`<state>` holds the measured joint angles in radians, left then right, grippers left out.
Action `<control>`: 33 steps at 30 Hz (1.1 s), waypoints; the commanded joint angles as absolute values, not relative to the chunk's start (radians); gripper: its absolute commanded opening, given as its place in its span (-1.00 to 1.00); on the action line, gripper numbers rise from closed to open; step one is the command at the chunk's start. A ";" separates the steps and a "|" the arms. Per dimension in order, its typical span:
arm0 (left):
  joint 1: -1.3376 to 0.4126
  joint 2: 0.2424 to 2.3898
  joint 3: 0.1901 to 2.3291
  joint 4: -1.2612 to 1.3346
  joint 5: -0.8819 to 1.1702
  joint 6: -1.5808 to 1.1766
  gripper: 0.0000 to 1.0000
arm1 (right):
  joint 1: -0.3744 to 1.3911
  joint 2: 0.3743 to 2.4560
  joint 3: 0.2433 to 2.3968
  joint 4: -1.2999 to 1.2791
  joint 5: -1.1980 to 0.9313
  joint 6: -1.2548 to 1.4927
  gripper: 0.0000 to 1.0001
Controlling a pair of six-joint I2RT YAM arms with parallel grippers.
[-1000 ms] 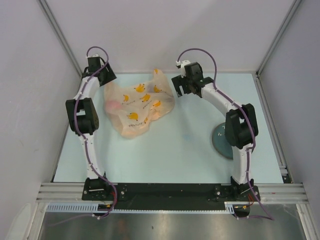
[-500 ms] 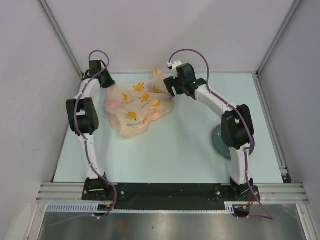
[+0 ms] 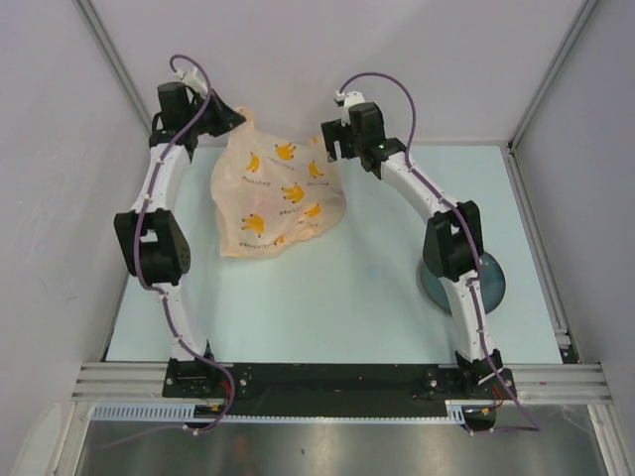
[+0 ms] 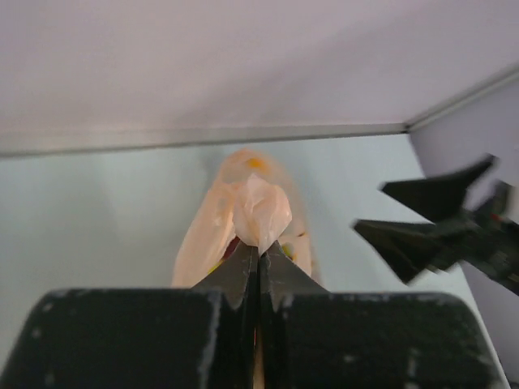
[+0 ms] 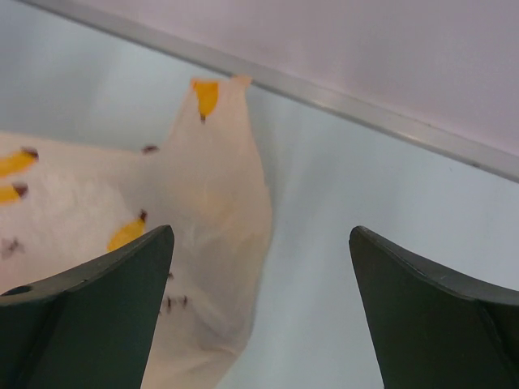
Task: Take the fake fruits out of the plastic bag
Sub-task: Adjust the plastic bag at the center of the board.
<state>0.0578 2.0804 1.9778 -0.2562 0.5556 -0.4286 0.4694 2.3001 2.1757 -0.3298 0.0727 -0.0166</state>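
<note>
Plastic bag (image 3: 278,193) is drawn up by its far left corner, where your left gripper (image 3: 224,119) has its fingers pressed together on a bunched twist of film. You see the fake fruits (image 4: 233,245) only as a dim red patch through the film, just beside that pinch. At the bag's far right corner your right gripper (image 3: 329,149) hovers with its fingers spread wide, gripping nothing. Well right of the bag, a dark round plate (image 3: 493,288) lies partly hidden behind your right arm.
</note>
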 commanded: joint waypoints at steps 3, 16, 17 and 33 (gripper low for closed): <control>-0.052 1.850 1.918 -0.219 0.722 -0.390 -1.00 | 0.442 2.430 2.379 -0.243 -0.072 0.124 0.88; -0.186 1.617 1.557 -0.362 0.649 -0.230 -1.00 | 0.436 2.655 2.484 -0.153 -0.323 0.310 0.89; -0.187 1.611 1.549 -0.367 0.643 -0.226 -1.00 | 0.439 2.660 2.477 -0.140 -0.365 0.317 0.88; -0.206 1.531 1.460 -0.428 0.583 -0.164 -0.99 | 0.517 2.726 2.467 0.061 -0.223 0.259 0.50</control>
